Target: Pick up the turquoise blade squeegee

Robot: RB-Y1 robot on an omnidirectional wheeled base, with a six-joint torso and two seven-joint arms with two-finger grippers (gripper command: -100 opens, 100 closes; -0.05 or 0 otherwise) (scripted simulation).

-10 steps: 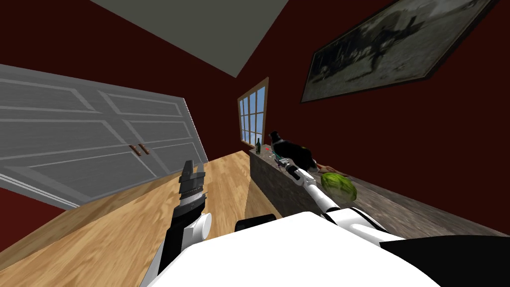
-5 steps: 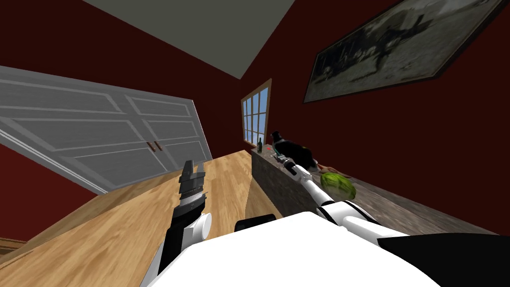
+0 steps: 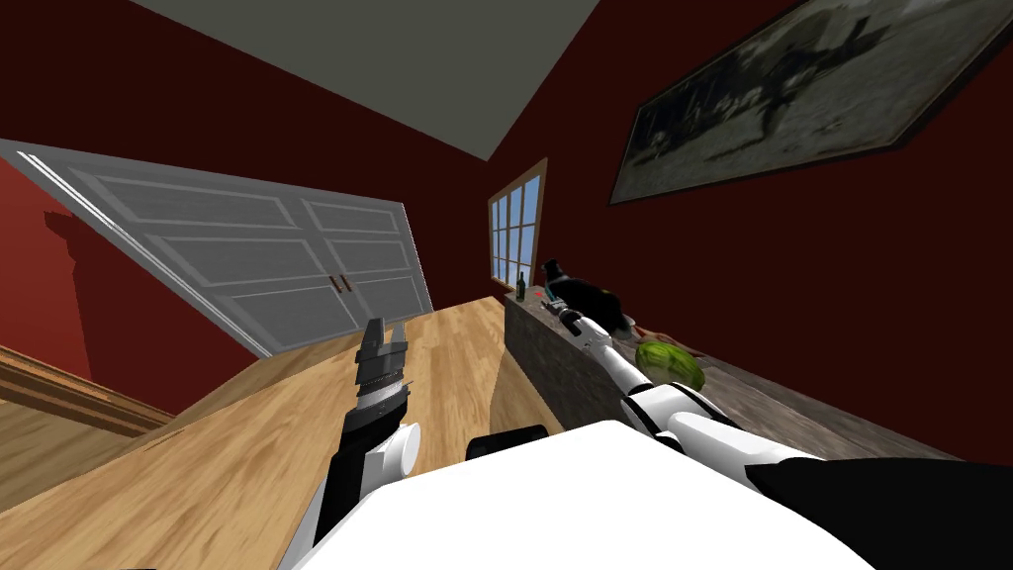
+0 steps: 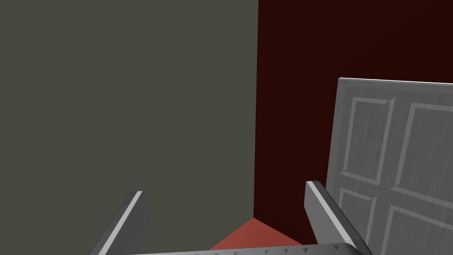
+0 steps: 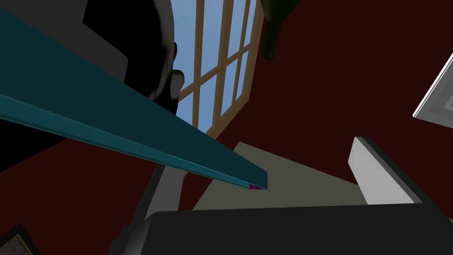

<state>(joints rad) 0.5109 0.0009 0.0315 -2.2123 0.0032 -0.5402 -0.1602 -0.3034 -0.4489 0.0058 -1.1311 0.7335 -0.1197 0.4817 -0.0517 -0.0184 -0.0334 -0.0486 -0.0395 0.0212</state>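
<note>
Turquoise squeegee point(image 5: 132, 124) slants across the right claw point(image 5: 261, 164), fingers wide apart; left claw point(image 4: 223, 188), nine o'clock of counter point(image 3: 564, 371), gapes empty.

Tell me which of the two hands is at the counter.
The right gripper: it reaches out over the counter, with a teal blade at its open fingers. The left gripper hangs over the wood floor, open on nothing.

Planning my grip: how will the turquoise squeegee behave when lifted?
The squeegee looks long, straight and thin: probably stiff and light. Its end lies in the open right pincer, so it may pivot. Its smooth faces look slippery.
</note>
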